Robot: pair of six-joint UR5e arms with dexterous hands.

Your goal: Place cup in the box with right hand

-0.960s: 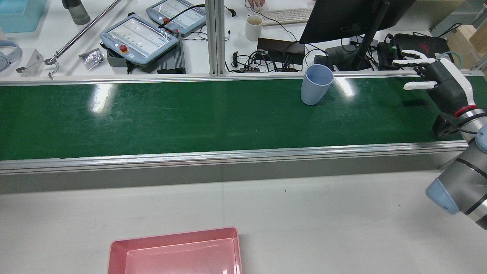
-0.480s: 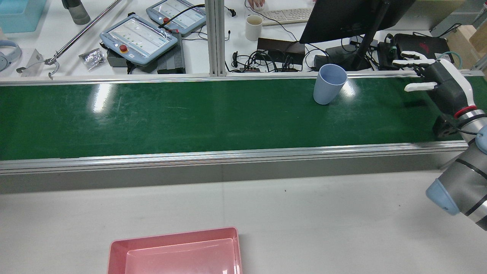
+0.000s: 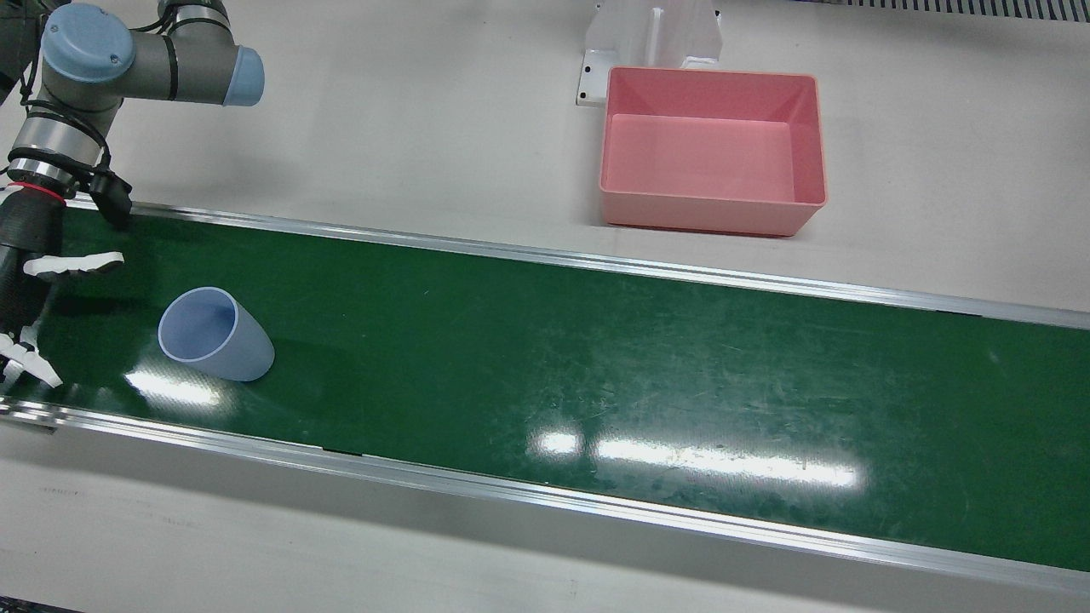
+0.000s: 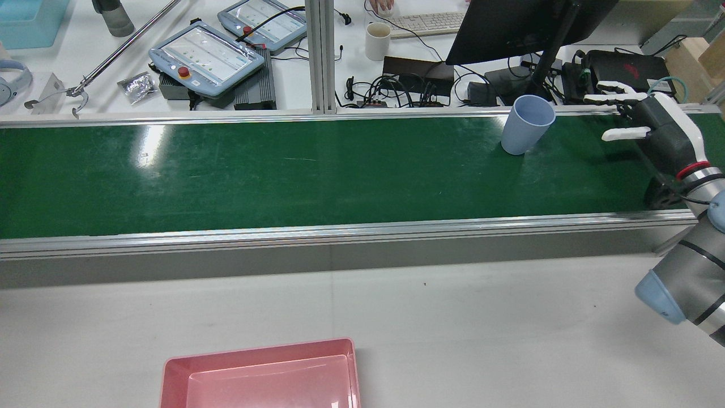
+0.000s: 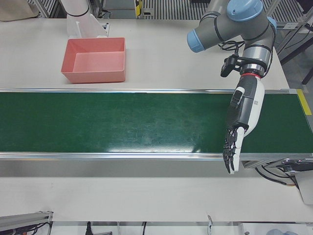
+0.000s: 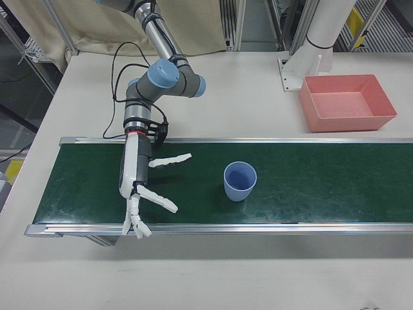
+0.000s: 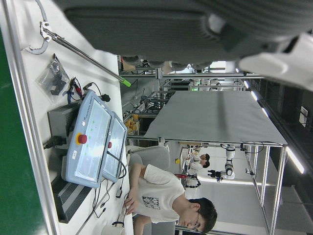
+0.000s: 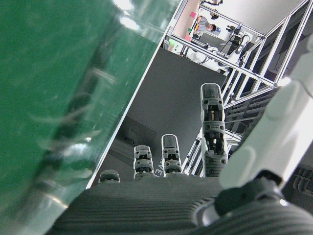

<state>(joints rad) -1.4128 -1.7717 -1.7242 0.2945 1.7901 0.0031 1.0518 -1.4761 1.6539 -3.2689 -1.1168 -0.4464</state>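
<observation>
Right-front view, we've got the blue cup (image 6: 240, 181) standing upright mid-frame on the green belt (image 6: 322, 187). Our right hand (image 6: 145, 187) sits left of it, fingers spread, holding nothing. Pink box (image 6: 348, 102) is upper right.

cup (image 4: 527, 124) carried along belt (image 4: 283, 170) nearer right hand (image 4: 651, 122)

No text, label, brand or number can be read anywhere.
</observation>
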